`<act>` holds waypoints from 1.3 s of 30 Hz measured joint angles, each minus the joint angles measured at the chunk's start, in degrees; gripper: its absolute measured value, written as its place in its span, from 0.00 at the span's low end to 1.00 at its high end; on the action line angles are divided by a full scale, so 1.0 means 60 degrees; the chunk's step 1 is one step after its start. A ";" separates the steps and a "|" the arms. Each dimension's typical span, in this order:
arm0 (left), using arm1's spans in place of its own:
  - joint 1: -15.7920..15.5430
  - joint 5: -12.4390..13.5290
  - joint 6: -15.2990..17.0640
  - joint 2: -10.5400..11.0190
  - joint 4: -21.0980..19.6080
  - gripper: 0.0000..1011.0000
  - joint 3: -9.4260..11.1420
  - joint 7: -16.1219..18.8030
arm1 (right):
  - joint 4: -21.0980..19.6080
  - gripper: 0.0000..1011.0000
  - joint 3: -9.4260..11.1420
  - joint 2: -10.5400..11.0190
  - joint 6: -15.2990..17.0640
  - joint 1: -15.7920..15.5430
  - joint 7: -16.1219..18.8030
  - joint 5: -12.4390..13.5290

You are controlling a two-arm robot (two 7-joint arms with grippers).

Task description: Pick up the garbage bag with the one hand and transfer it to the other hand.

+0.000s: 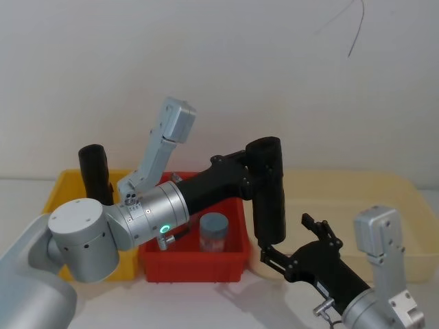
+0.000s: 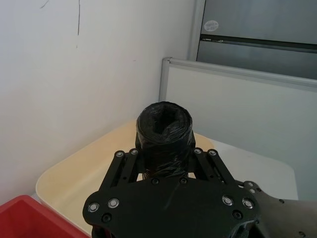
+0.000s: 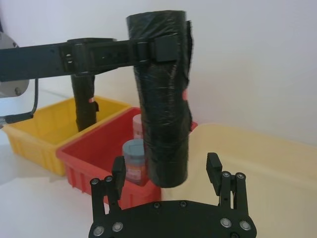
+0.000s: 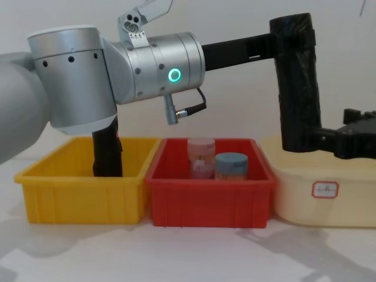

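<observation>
Bag: you have the bag [image 1: 267, 192] up in the air. It stands almost straight and touches no bin.
Where it hangs: it is over the left end of the cream tub [image 4: 317, 202], just beside the red bin [image 4: 208, 200].
Left gripper: your left gripper [image 4: 292, 42] reaches across from the arm with the green ring. It squeezes the bag near its top, with one finger on each side.
Right gripper: your right gripper [image 3: 166, 168] sits low on the right, by the bag's bottom end.
Right fingers [image 3: 214, 171]: they are wide apart, and the bottom of the bag hangs just ahead of their tips. In the right wrist view you can see a gap on each side, so they are not squeezing it.
Other roll: a second black roll [image 1: 95, 171] stands in the yellow bin [image 4: 82, 194], well apart from the bag.
In the red bin: a blue-lid jar [image 4: 230, 166] and a pink jar [image 4: 201, 155] stand side by side.
</observation>
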 joint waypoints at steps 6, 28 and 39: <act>-0.0004 -0.0006 -0.0003 -0.0005 0.0012 0.40 0.0005 -0.0005 | 0.0281 0.99 -0.0168 -0.0053 0.0246 0.0371 0.0213 -0.0095; -0.0017 -0.0014 -0.0003 -0.0010 0.0035 0.40 0.0017 -0.0006 | 0.1411 0.99 -0.0305 -0.0443 0.0600 0.1344 0.0381 -0.0440; -0.0017 -0.0013 -0.0003 -0.0010 0.0035 0.40 0.0016 -0.0006 | 0.1572 0.81 -0.0234 -0.0657 0.0837 0.1637 0.0379 -0.0478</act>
